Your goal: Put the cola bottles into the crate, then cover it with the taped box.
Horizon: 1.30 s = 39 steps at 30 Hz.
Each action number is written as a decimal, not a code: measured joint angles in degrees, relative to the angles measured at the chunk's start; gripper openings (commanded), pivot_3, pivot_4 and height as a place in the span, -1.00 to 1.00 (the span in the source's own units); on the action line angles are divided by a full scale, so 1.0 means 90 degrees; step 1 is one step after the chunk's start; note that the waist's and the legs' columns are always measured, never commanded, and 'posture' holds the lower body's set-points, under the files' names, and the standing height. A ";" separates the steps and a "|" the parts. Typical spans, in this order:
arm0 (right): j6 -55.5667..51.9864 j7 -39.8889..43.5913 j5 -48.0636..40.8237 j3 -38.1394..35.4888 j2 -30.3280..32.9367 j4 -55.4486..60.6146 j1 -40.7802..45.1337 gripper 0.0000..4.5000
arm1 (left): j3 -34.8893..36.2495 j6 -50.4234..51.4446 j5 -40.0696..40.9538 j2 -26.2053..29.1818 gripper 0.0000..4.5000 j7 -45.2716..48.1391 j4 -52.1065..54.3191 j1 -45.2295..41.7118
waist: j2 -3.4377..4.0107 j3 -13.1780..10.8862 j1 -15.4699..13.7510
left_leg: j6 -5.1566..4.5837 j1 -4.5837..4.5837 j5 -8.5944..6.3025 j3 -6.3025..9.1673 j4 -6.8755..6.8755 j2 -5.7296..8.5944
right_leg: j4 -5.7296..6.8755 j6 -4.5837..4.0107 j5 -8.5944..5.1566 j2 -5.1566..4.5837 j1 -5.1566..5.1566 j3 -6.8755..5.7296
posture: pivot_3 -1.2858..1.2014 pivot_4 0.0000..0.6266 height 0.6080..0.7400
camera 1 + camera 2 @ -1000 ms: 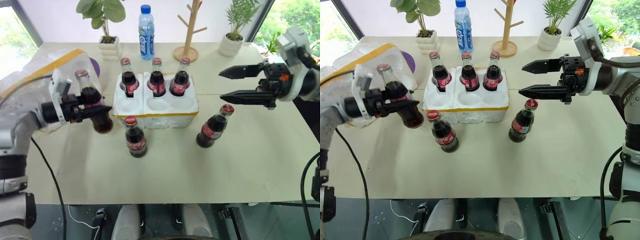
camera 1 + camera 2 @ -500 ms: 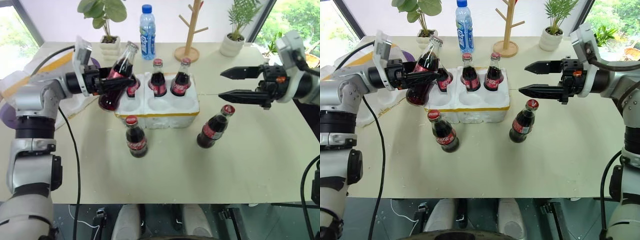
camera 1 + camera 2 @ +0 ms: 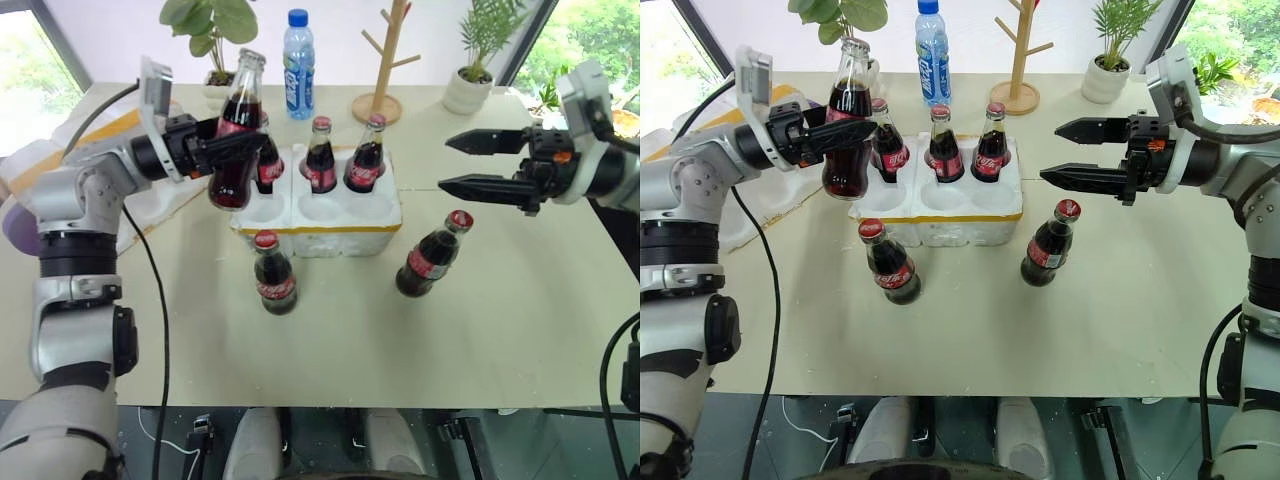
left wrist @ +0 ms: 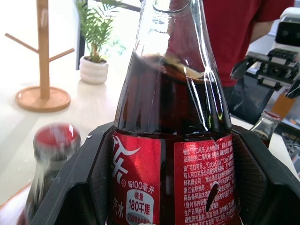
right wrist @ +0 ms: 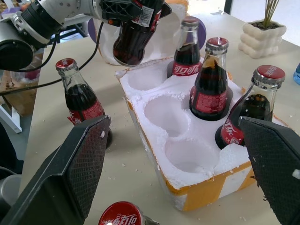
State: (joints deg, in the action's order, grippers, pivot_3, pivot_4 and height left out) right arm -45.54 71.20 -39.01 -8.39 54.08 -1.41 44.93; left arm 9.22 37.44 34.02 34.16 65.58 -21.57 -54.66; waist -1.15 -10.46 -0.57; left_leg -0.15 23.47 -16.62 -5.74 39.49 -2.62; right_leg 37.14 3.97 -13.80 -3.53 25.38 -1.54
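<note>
We are reading the taped box (image 3: 100, 160) at the tabletop's (image 3: 520, 320) left edge, behind our left arm, as the bulkiest thing: a hollow foam shell, probably very light, stiff but crumbly, so we are planning a two-sided hold on its walls, with gentle pressure. The crate (image 3: 318, 212) is sitting mid-tabletop with three cola bottles (image 3: 321, 155) standing in its far wells and the three near wells (image 5: 168, 111) empty; foam crumbs around it suggest it sheds easily. Our left fingers (image 3: 232, 148) are pinching a fourth bottle (image 3: 238, 130) around its labelled belly, upright, above the crate's left end. Glass is smooth, rigid and breakable, and the liquid is adding weight, so the belly is looking like the safest hold. Two more bottles (image 3: 272, 272) are waiting in front of the crate. Our right fingers (image 3: 478, 163) are hanging spread wide, empty, above the rightmost bottle (image 3: 432, 254).
</note>
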 measured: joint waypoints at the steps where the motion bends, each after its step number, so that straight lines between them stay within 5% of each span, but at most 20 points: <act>1: 0.0001 -0.0005 0.0000 0.0000 0.0000 -0.0001 0.0000 1.00 | 0.0052 -0.0002 0.0034 -0.0064 0.21 -0.0072 0.0024 0.0039 | 0.0000 0.0000 0.0000 | 0.0000 0.0000 0.0000 0.0000 0.0000 -0.0001 | 0.0001 0.0000 0.0000 0.0001 0.0000 0.0000 | 0.03 -0.52 1.00; 17: -0.0246 -0.0248 -0.0146 -0.0002 -0.0015 0.0145 -0.0190 1.00 | 0.0166 -0.2493 -0.0654 -0.1428 0.21 -0.1281 -0.0360 0.0816 | -0.0001 0.0000 -0.0011 | -0.0004 0.0006 -0.0002 0.0000 0.0027 -0.0004 | 0.0004 0.0001 0.0001 0.0002 -0.0003 -0.0002 | 0.03 -0.52 1.00; 24: -0.0304 -0.0273 -0.0201 -0.0002 -0.0013 0.0146 -0.0183 1.00 | 0.0048 -0.2327 -0.0666 -0.1457 0.21 -0.1220 -0.0210 0.1365 | 0.0000 0.0000 0.0000 | -0.0008 0.0006 -0.0005 -0.0001 0.0028 -0.0007 | 0.0005 0.0001 0.0001 0.0002 -0.0003 -0.0001 | 0.03 -0.52 1.00; 28: -0.0293 -0.0312 -0.0193 0.0003 -0.0043 0.0130 -0.0168 1.00 | 0.0065 -0.2091 -0.0629 -0.1260 0.97 -0.1182 0.0269 0.1452 | 0.0000 0.0000 -0.0003 | -0.0010 0.0006 -0.0006 0.0000 0.0029 -0.0009 | 0.0004 0.0001 0.0001 0.0002 -0.0005 -0.0002 | 0.03 -0.52 1.00; 35: -0.0226 -0.0305 -0.0175 0.0141 -0.0145 0.0113 -0.0152 1.00 | 0.0076 -0.1564 -0.0392 -0.1049 0.97 -0.1163 0.0863 0.1894 | 0.0002 0.0002 -0.0009 | -0.0016 0.0004 -0.0009 0.0002 0.0038 -0.0010 | 0.0007 0.0002 0.0001 0.0000 -0.0010 -0.0002 | 0.03 -0.52 1.00; 39: 0.0020 -0.0095 0.0076 0.0298 -0.0126 -0.0169 0.0121 1.00 | 0.0123 -0.0754 0.0133 -0.0373 0.97 -0.0870 0.1559 0.1859 | 0.0002 0.0001 0.0021 | -0.0021 0.0004 -0.0012 0.0003 0.0041 -0.0012 | 0.0008 0.0002 0.0001 0.0003 -0.0010 -0.0002 | 0.03 -0.52 1.00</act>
State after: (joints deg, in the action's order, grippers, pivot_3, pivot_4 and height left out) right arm -45.36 70.34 -38.33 -5.71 52.94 -2.93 46.02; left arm 10.33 30.66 35.22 30.80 57.76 -7.53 -37.93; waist -1.13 -10.45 -0.38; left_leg -0.34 23.51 -16.73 -5.71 39.87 -2.73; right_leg 37.22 3.99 -13.79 -3.50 25.29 -1.55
